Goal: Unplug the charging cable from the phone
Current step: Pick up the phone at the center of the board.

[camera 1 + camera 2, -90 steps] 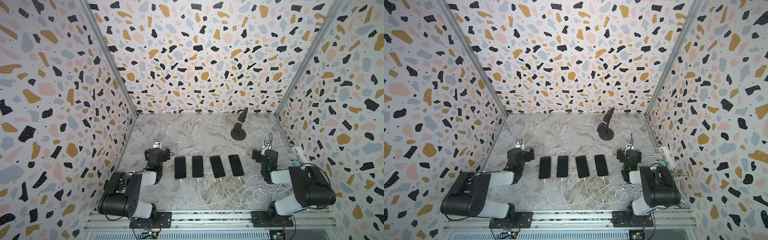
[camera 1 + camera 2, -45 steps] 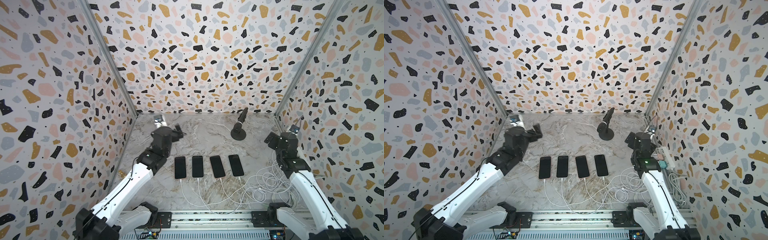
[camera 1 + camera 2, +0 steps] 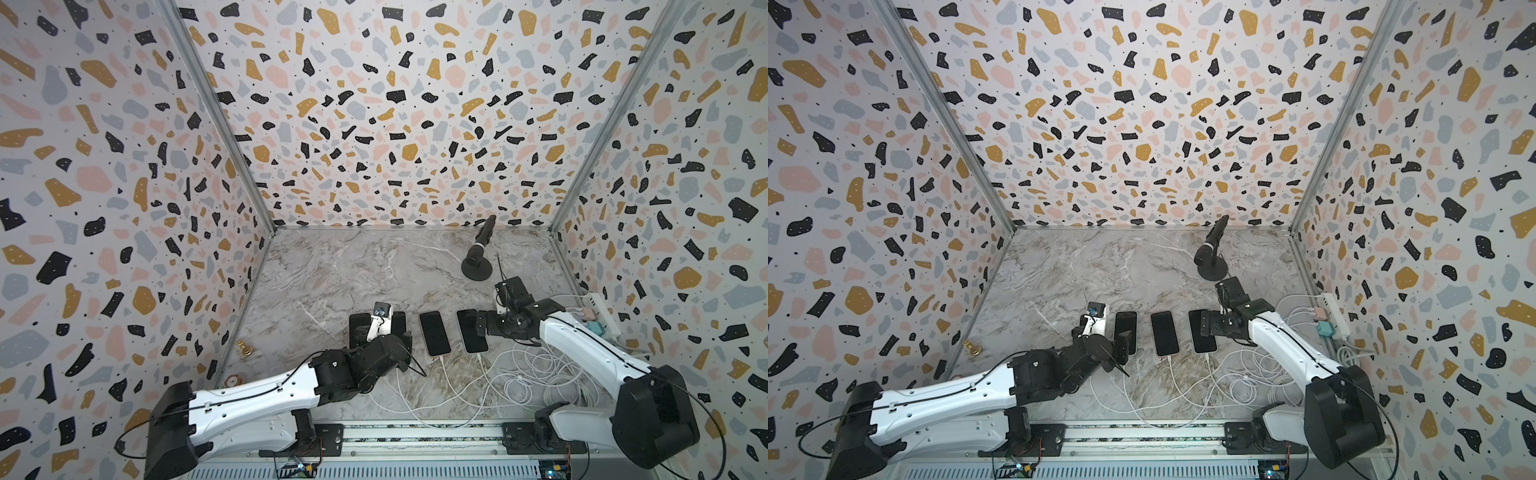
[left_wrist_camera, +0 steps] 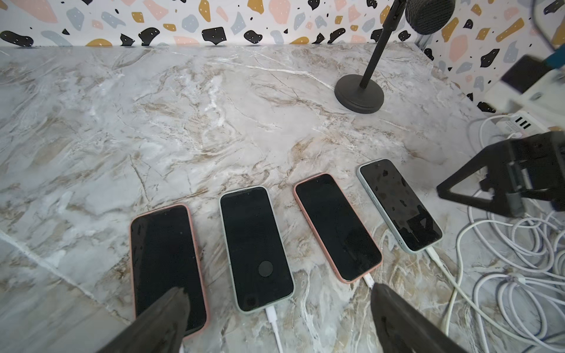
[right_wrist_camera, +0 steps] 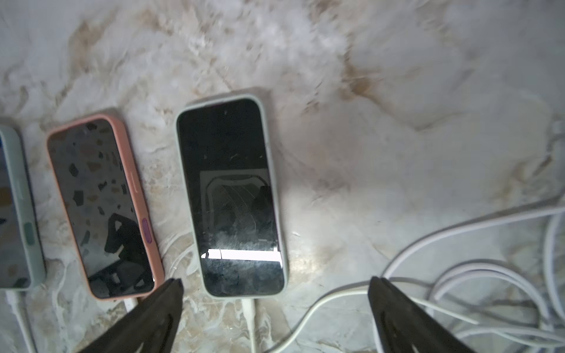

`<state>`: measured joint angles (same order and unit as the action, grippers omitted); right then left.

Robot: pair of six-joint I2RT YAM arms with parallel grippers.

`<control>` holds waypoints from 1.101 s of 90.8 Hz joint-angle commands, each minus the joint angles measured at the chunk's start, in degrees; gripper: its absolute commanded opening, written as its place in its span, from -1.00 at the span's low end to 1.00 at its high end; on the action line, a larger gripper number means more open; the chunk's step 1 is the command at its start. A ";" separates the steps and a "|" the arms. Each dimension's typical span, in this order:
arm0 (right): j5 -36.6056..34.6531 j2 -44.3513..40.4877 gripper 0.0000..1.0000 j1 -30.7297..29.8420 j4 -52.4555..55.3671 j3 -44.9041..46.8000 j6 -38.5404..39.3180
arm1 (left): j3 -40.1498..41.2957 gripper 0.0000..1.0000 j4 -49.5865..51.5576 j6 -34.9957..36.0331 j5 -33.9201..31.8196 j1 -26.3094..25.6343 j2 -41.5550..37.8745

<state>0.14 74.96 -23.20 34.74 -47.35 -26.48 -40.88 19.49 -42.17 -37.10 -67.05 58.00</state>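
Finding the pale-green phone (image 5: 232,195) lying flat and screen-up on the worktop (image 5: 397,137), directly ahead of the right end effector (image 5: 275,282), with its plugged end reaching into the gap between the two fingertips. Seeing the charging cable (image 5: 249,308) seated in that end, with its white plug pointing back between the fingers. Hovering there with the right end effector spread wide and gripping nothing, with one fingertip (image 5: 165,305) lining up over the strip of worktop between this phone and the pink phone (image 5: 104,207) beside it, and the opposite fingertip overlapping loose white cable. Not managing to judge the height above the worktop from the blurred wrist view.

Turning to the left end effector (image 4: 279,296), likewise standing wide open and empty. Framing the mint phone (image 4: 255,247) and its white plug just ahead, between those fingers; overlapping the near end of the outer pink phone (image 4: 168,269) with one fingertip, and sitting just beside the pink phone's plug with the other. Seeing all four phones lying side by side in one row, screens dark.

Spotting, on the outer side of the right end effector, a cable tangle (image 3: 536,374) piling on the worktop and, farther out against the side wall, a power strip (image 3: 1335,311). Noting a microphone stand (image 3: 476,270) standing well ahead of both end effectors.
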 commanded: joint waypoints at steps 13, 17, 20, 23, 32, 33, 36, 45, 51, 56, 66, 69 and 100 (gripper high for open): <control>2.74 6.00 0.99 -2.54 -1.38 -2.63 2.17 | 3.32 0.94 0.83 -5.26 -2.32 -0.74 -1.75; 1.36 7.70 0.99 -2.52 0.14 -3.85 2.47 | 3.97 0.95 0.64 -5.37 -2.13 -0.76 -1.82; 0.40 8.33 0.99 -2.59 0.49 -4.33 2.73 | 4.51 0.95 0.31 -6.87 -1.80 -0.80 -1.91; -0.29 8.74 0.99 -2.57 0.46 -4.40 3.08 | 4.89 0.95 -0.07 -7.16 -1.49 -0.78 -1.95; 2.45 9.45 0.99 -2.63 -0.57 -4.46 4.27 | 5.24 0.95 0.31 -7.33 -1.28 -0.78 -2.35; 2.87 9.57 0.99 -2.68 -0.69 -4.53 4.35 | 5.35 0.96 0.30 -7.41 -1.25 -0.75 -2.44; 3.43 9.87 0.99 -2.83 -0.80 -4.76 4.60 | 5.78 0.96 0.19 -7.61 -1.16 -0.75 -2.66; 2.85 11.40 0.99 -3.03 -0.70 -5.43 4.76 | 6.72 0.97 -0.81 -7.58 -0.51 -0.74 -3.15; 3.76 12.61 0.99 -3.08 -1.00 -5.96 4.81 | 7.02 0.97 -0.64 -8.07 -0.16 -0.76 -3.42; 4.28 13.27 0.99 -3.42 -1.35 -6.30 4.84 | 7.53 0.97 -0.87 -8.51 0.39 -0.75 -3.80; 3.35 13.90 0.99 -4.71 -1.92 -6.72 4.52 | 8.10 0.97 -1.06 -8.50 0.67 -0.74 -4.64; 2.92 14.27 0.99 -4.82 -1.89 -6.91 4.39 | 8.21 0.97 -0.86 -8.60 0.51 -0.77 -5.02; -1.88 18.24 0.99 -6.11 -2.65 -7.85 3.62 | 10.31 0.99 -1.19 -9.38 1.09 -0.79 -6.57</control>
<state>1.21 93.10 -28.84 31.77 -53.63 -22.50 -31.38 19.22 -50.72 -36.21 -67.59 51.96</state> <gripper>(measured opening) 0.993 0.992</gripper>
